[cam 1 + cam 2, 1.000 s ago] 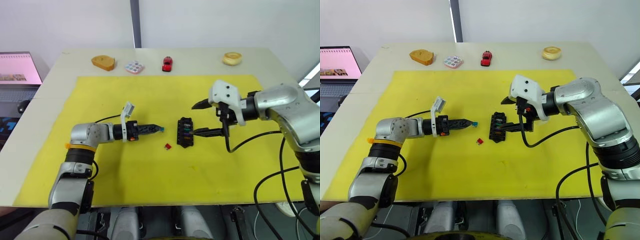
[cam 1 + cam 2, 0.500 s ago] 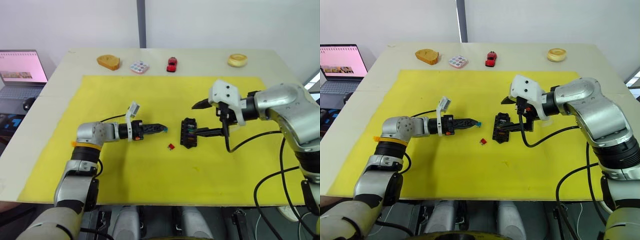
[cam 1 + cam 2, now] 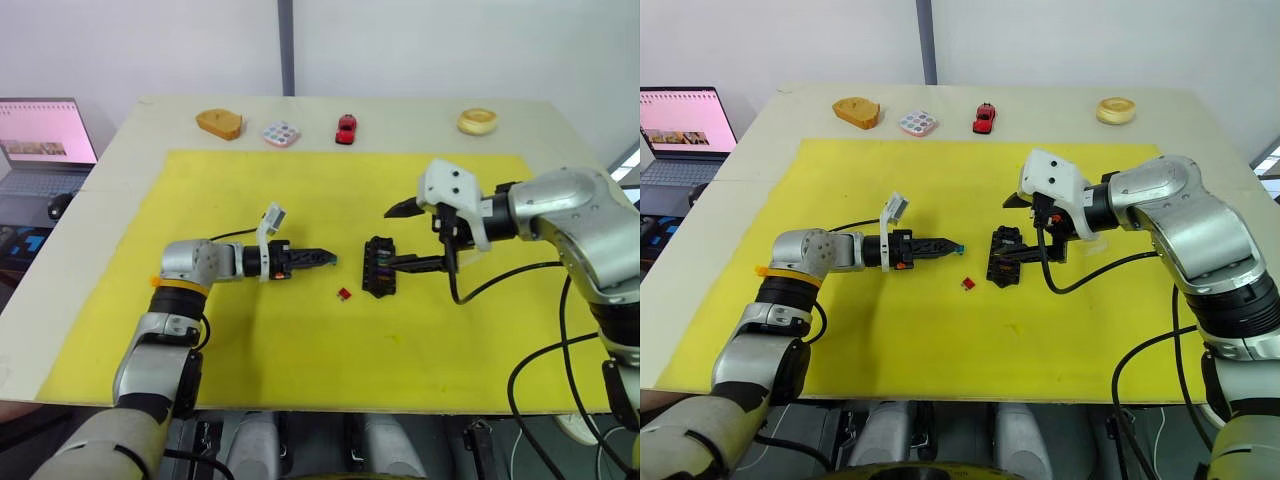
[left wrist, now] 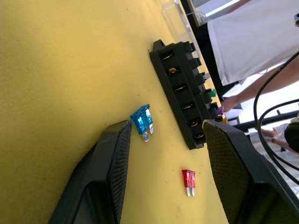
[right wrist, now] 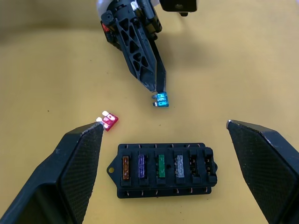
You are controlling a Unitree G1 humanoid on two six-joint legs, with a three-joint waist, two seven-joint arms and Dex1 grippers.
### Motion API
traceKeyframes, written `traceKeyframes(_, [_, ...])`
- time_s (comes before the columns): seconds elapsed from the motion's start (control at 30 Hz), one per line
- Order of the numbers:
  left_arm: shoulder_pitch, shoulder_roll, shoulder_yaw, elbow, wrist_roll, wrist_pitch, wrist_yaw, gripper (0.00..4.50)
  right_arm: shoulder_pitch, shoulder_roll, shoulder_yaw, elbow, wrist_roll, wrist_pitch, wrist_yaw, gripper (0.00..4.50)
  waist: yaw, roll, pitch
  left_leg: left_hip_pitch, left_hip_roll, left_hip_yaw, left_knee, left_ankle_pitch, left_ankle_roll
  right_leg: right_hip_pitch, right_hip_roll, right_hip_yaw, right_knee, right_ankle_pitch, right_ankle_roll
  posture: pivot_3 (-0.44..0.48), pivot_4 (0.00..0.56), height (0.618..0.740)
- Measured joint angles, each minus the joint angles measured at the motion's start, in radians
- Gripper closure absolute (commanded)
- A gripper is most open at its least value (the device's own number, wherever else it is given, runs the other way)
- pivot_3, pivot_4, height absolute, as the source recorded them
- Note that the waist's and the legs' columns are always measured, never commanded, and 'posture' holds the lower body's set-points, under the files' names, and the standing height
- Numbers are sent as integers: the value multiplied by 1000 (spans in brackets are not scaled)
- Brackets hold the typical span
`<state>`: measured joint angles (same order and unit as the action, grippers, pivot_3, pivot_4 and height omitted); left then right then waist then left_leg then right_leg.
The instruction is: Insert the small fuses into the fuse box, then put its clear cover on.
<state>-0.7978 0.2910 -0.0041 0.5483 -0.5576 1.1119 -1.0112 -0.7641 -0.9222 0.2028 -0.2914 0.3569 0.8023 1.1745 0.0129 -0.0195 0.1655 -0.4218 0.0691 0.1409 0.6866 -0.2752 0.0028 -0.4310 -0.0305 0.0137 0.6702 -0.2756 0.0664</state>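
The left hand (image 3: 322, 258) is held low over the yellow mat (image 3: 300, 380), its two fingers seen apart in the left wrist view. The teal fuse (image 4: 142, 120) is found at the tip of one finger (image 4: 114, 158); whether it is touched by that finger cannot be told. The red fuse (image 3: 343, 294) is laid flat on the mat, just beside the fuse box (image 5: 161, 171) and a little nearer the robot than the teal one.

The right hand (image 3: 392, 238) is spread wide, with one finger raised above the mat and the other lower, near the right side of the fuse box. The fuse box is set near the middle of the mat, between the two hands. Four of its slots are filled, in a row, by the amber fuse (image 5: 125, 167), the purple fuse (image 5: 141, 166), the green fuse (image 5: 161, 166) and the grey fuse (image 5: 178, 165); the two slots at the end are left open.

At the far edge of the worktop (image 3: 400, 115), a red toy car (image 3: 346, 128) is placed, well apart from the mat's contents.
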Motion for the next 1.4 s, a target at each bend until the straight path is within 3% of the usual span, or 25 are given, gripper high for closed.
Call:
traceKeyframes(0.1, [-1,-2,-1,2,2,0,-5,2003,0,0,0,0,0,0,0,0,0,0,0,0,0,0,0,0,0,0,0,0,0,0,0,0,150,740])
traceKeyframes(0.27, [-1,-11,-7,8,12,-1,-6,4248,0,0,0,0,0,0,0,0,0,0,0,0,0,-1,0,0,0,0,0,0,-1,0,0,0,150,740])
traceKeyframes(1.1, [-28,-19,-30,50,58,-54,-27,4248,1,0,0,-2,-1,0,-4,0,1,0,0,0,-1,-4,0,1,1,2,0,-2,-1,0,0,0,150,740])
traceKeyframes(1.4, [80,74,-166,-184,65,-78,-180,4248,4,-6,0,-15,-1,7,-7,0,-6,0,0,-1,-1,-4,-2,1,1,1,0,-2,-2,0,0,0,150,740])
